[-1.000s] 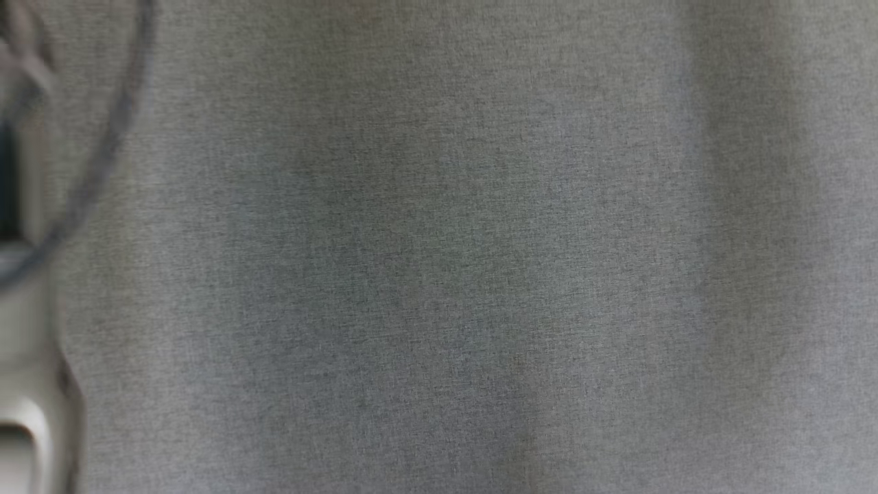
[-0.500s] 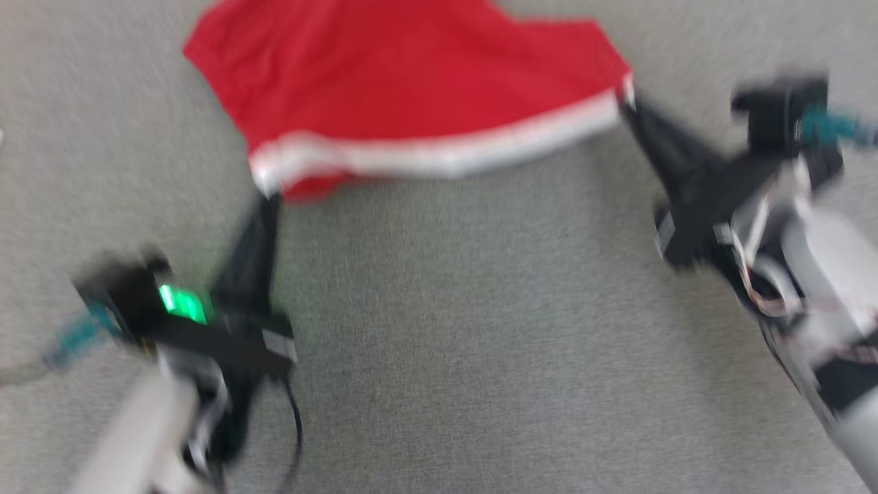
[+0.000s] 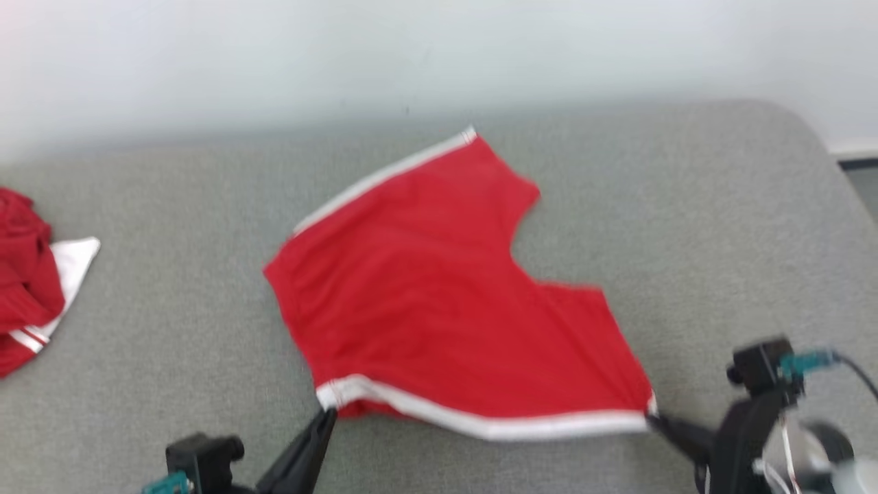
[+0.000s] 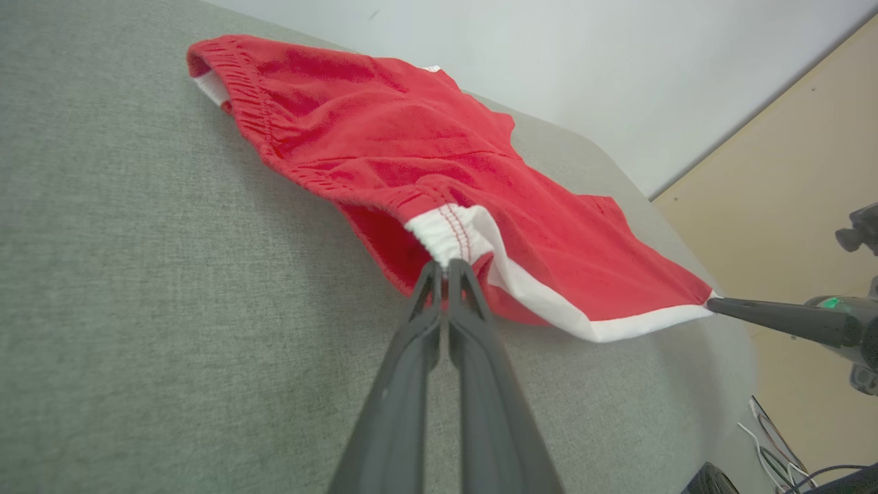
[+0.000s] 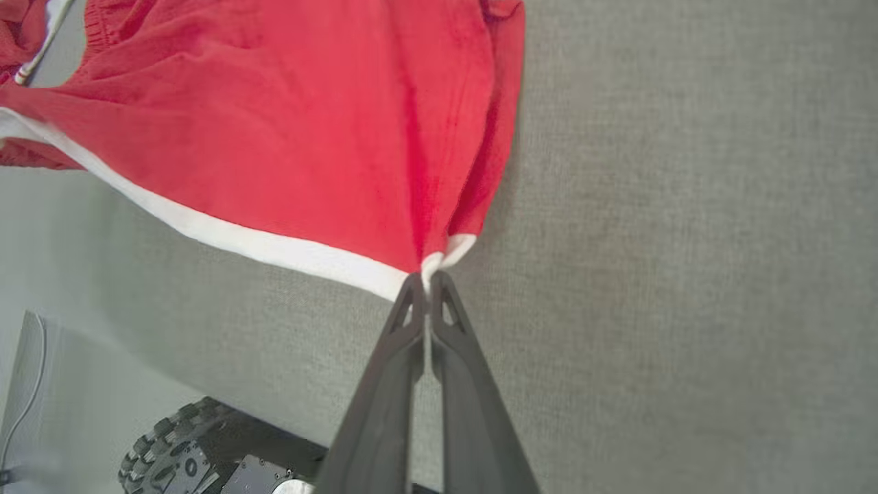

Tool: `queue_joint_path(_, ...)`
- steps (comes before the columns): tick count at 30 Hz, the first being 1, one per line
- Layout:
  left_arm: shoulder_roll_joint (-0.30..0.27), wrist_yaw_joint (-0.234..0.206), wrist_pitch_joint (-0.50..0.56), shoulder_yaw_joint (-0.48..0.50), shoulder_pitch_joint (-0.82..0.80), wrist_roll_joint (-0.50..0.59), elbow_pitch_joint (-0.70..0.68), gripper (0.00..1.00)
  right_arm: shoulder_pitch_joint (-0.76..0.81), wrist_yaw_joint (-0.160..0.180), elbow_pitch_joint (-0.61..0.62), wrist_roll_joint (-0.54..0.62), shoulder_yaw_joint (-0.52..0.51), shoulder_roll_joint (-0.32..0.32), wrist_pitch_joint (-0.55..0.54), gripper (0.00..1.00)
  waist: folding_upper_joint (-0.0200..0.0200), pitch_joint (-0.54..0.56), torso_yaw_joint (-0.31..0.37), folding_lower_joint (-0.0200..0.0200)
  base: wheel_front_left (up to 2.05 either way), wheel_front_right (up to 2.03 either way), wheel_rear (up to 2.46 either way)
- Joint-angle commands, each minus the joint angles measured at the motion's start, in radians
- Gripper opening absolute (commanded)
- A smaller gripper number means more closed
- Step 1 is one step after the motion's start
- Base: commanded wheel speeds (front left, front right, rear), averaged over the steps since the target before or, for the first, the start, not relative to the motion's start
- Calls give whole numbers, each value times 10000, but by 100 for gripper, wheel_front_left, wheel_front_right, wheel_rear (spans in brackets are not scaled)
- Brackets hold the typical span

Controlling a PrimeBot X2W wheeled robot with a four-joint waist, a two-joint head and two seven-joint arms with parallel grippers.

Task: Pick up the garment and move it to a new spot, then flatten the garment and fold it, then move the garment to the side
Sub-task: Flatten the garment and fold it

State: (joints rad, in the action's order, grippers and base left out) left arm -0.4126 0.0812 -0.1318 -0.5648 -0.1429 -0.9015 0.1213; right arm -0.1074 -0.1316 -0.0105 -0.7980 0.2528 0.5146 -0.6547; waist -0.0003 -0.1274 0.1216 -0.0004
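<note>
Our left gripper (image 4: 446, 266) and right gripper (image 5: 426, 277) each clamp a white-banded corner of the red garment (image 3: 439, 302) stretched between them.

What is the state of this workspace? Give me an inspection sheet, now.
Surface: grey cloth-covered table, rounded far corner.
Job's things: red shorts with white trim, spread out on the table.
Clutter: red and white clothes heap at the left edge.
Grippers: left gripper shut on the shorts' near left corner; right gripper shut on the near right corner.
Cables: teal-plugged cable at the right wrist; white wires on the tan floor.
Surroundings: pale wall; knobbly wheel past the table's edge.
</note>
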Motion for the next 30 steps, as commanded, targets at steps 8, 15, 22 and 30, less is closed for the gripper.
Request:
queue_joint_path(8,-909,-608,1084,-353,1477,-170,-986,0,2496,19,1756,612,-2069,-955,-2241,0,3,568,32,4,0,0,0)
queue_joint_path(15,-912,-977,768,93,1631,-480,-2346,0,2041,19,3497,1345,-2722,-1839,-1836,0,3,126,-262,4,0,0,0)
queue_joint_path(22,-177,-937,956,273,340,-855,-2265,0,-458,19,2566,1949,-1761,-1293,-240,0,3,-620,-668,4,0,0,0)
queue_joint_path(30,594,-1611,1490,423,-1478,-844,-1396,0,-3455,20,-196,2186,-633,-774,1118,0,3,-1412,-1209,4,0,0,0)
